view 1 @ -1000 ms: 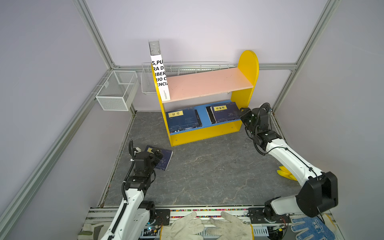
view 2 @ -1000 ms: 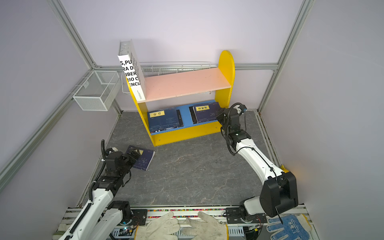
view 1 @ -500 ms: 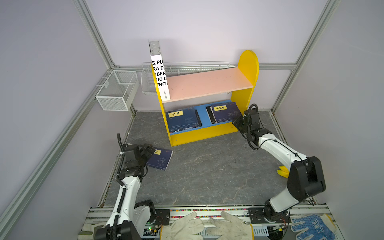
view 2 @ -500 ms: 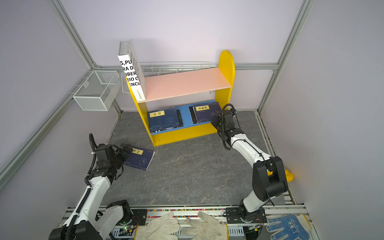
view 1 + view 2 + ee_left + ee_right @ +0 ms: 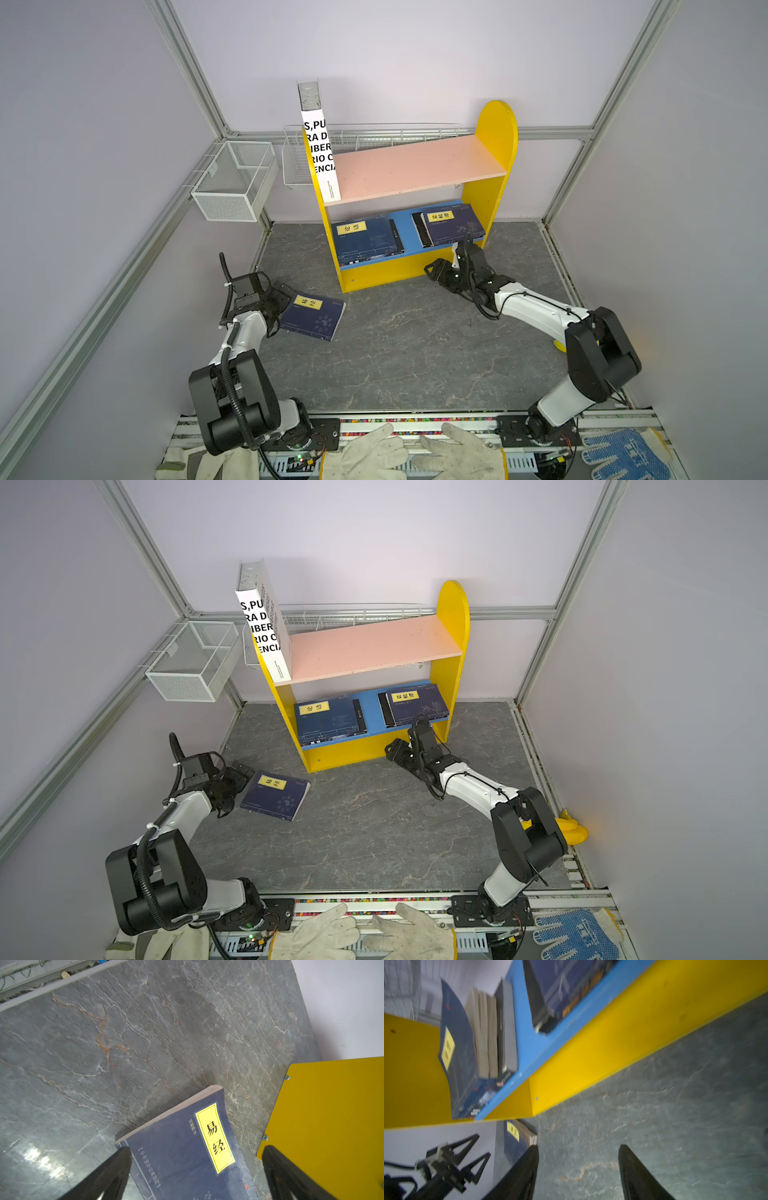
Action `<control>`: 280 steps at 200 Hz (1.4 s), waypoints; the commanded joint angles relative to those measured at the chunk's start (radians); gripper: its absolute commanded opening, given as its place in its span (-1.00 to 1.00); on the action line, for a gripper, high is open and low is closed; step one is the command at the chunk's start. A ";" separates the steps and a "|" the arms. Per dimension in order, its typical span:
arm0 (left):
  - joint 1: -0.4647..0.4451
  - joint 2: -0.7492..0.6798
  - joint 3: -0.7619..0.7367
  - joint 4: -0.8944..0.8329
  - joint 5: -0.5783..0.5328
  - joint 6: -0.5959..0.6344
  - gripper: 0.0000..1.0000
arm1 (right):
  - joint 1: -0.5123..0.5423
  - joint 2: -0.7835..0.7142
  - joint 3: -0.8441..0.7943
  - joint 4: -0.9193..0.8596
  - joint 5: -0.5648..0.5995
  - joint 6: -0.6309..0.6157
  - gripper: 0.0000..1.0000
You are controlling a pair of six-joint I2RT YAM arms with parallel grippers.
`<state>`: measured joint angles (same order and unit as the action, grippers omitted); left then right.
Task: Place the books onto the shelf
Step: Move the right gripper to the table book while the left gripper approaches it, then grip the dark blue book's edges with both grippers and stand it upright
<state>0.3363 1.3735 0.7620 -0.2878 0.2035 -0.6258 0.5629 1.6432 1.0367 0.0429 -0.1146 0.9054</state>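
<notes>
In both top views the shelf point(image 5: 496, 137) stands at the back of the grey surface point(image 5: 415, 353). The white book point(image 5: 322, 162) is upright at the left end of its pink board point(image 5: 415, 166), and two piles of navy books point(image 5: 365, 243) lie flat and apart on the blue board point(image 5: 401, 220). One loose navy book point(image 5: 313, 318) lies flat on the surface, near the shelf's left front corner but not touching it. The left tool point(image 5: 282, 309) sits low at that book's left edge, jaws spread. The right tool point(image 5: 442, 266) is low, just in front of the shelf's yellow base rail below the right pile, jaws apart and empty. In the left wrist view the fingers point(image 5: 108, 1174) stand wide, and the loose navy book point(image 5: 182, 1157), yellow label up, reaches in between them; whether either touches it I cannot tell. The right wrist view is blurred: fingers point(image 5: 521, 1174) apart over bare surface point(image 5: 654, 1105), the blue board point(image 5: 529, 1043) beyond, the left tool point(image 5: 475, 1153) far off beside the loose navy book point(image 5: 512, 1142).
</notes>
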 commanded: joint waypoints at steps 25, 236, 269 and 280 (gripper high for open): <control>0.051 0.079 0.016 0.008 0.054 0.052 0.98 | 0.111 0.122 0.017 0.118 -0.098 0.035 0.38; -0.360 -0.009 -0.320 0.288 0.269 -0.201 0.99 | 0.237 0.380 0.212 -0.072 -0.099 -0.086 0.66; -0.467 -0.056 -0.325 0.304 0.208 -0.245 0.97 | 0.215 0.399 0.220 -0.108 -0.091 -0.120 0.39; -0.475 -0.056 -0.321 0.308 0.191 -0.245 0.97 | 0.211 0.404 0.217 -0.102 -0.101 -0.122 0.29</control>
<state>-0.1150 1.3228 0.4549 0.0463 0.4591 -0.8185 0.7883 2.0148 1.2404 -0.0147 -0.2195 0.8188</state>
